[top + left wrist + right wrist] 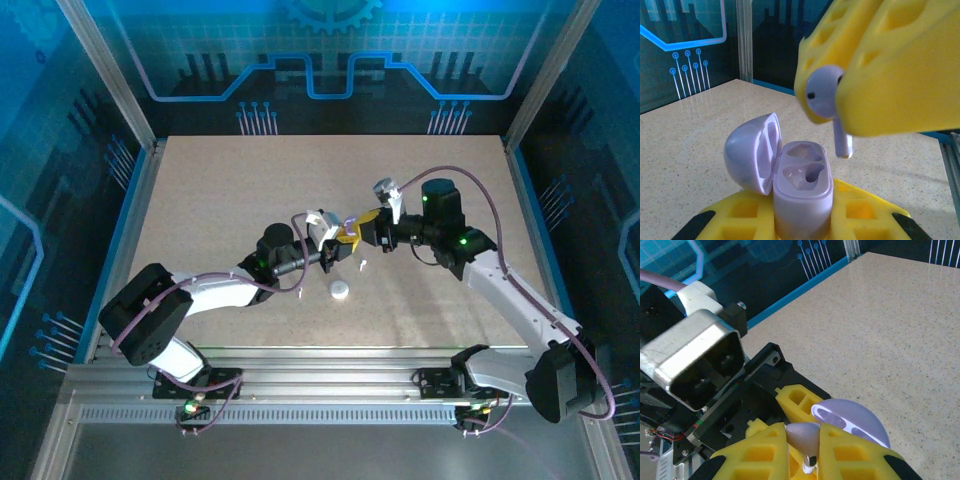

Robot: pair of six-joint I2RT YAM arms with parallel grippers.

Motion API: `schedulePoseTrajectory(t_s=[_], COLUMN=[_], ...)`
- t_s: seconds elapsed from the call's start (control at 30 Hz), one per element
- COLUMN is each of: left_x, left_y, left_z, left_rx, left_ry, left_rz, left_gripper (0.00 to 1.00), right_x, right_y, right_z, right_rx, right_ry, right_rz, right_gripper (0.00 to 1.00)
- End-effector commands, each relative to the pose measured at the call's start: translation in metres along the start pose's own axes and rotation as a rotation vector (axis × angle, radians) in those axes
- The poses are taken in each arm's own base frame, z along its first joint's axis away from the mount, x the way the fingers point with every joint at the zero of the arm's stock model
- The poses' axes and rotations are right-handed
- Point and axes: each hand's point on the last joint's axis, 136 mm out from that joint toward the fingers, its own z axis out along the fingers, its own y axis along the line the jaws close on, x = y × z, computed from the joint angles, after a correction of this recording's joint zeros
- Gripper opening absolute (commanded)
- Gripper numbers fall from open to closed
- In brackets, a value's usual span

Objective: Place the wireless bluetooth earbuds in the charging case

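Left claw (802, 220): closed on the charging case (802, 200), which it holds upright between its yellow fingers, clear of the worktop (690, 140). Case is pale purple. Its lid (747, 155) is hinged open and leans off to the left in the left wrist view, and two moulded wells face up in the body. Right claw (804, 447): closed on one purple earbud (821, 92), with the rounded head pinched between its yellow fingers and the stem pointing down, free of the pads. In the left wrist view the stem tip hangs just above the case near its right rim, with a gap between tip and case, so the earbud is not seated. In the right wrist view the same earbud sits between the two fingers, the open lid showing just to its right and one yellow finger of the left claw behind it. In the top external view the two claws meet nose to nose near the middle of the worktop, left arm reaching in from the lower left and right arm from the lower right. On the worktop just in front of them lie a white round puck (339, 290) and, near it but apart, a tiny white sliver that looks like a white earbud (363, 265), too small to confirm.
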Motion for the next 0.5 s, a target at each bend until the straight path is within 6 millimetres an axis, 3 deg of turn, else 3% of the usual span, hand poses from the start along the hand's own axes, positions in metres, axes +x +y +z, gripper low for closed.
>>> schedulePoseTrajectory(t_s=[0.0,0.47], left_x=[-0.0291,-0.0310], left_y=[-0.0117,-0.0122], left_z=[-0.0024,-0.0032], left_rx=[0.036,0.037], left_ry=[-0.086,-0.087], left_rz=[0.023,0.030], left_gripper=[0.16,0.16], right_x=[-0.0003,-0.0094], right_y=[-0.0064,-0.0121], right_z=[0.0019,0.0032], right_rx=[0.002,0.023], right_ry=[-0.012,-0.046], right_rz=[0.013,0.012], right_gripper=[0.16,0.16])
